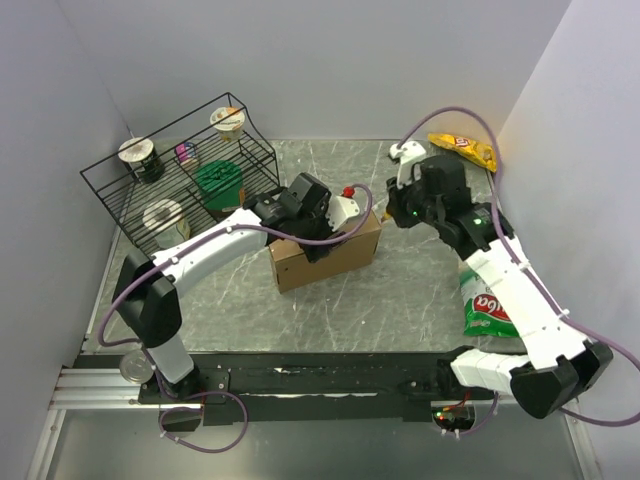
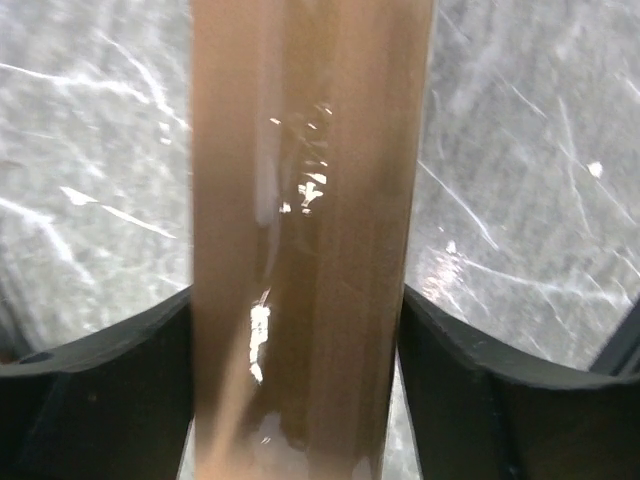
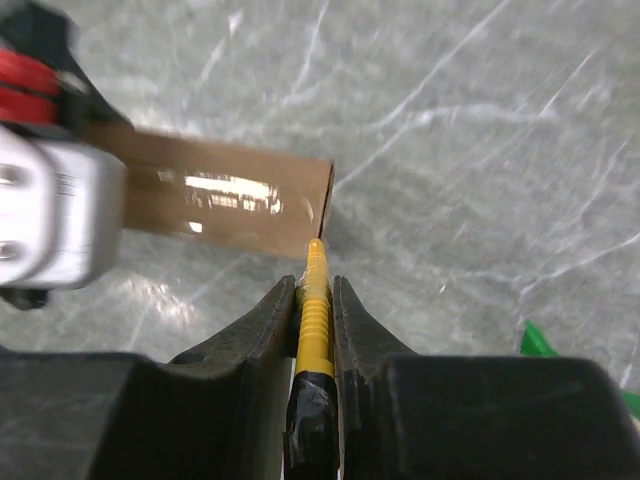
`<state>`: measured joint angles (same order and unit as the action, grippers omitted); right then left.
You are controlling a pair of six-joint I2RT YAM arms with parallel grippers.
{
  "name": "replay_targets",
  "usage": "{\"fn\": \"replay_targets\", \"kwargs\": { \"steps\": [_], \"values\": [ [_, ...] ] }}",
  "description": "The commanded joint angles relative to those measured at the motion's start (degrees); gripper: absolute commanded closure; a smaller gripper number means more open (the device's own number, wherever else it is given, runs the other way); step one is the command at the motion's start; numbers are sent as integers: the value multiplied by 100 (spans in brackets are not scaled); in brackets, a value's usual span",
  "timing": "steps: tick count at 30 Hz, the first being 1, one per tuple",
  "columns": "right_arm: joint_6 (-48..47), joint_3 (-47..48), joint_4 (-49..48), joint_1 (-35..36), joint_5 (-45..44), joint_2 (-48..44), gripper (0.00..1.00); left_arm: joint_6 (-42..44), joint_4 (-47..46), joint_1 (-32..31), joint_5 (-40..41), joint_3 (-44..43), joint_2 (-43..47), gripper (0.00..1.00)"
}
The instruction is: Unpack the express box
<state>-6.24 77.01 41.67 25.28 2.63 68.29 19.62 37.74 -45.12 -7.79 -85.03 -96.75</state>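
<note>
1. The express box (image 1: 345,255) stands on its long edge at the middle of the marbled table (image 1: 400,300), between the two arms.
2. The left gripper (image 2: 298,300) straddles the box's upper edge, a finger (image 2: 110,390) beside each broad face, opening to release it.
3. The right gripper (image 3: 313,285) is pinched on a slim yellow ribbed tool (image 3: 314,320), probably a cutter. Its tip points at the box's near end corner, likely to slit a seam.
4. Whether the tip touches the cardboard cannot be told, and no blade shows.
5. The top view hides the box's top edge and any flaps under the left gripper, and no tape line can be made out.
6. The left wrist view is blurred and shows only a brown strip.
7. The contents are unseen.
</note>
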Motion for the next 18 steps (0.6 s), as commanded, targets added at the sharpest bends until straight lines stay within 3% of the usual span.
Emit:
{"fn": "replay_targets", "kwargs": {
  "steps": [1,7,8,18],
  "values": [
    [88,438,-395,-128,105,-343,100,-107,313,65,-592,-224,-186,20],
    [-17,88,-555,-137,-254,-377,100,42,270,372,-1259,-514,-116,12],
    [-52,-10,-529,-155,-255,-413,100,68,235,390,-1373,-532,-29,4],
    [132,-819,-54,-418,-395,-633,100,447,595,750,-2639,-1287,472,4]
  ]
}}
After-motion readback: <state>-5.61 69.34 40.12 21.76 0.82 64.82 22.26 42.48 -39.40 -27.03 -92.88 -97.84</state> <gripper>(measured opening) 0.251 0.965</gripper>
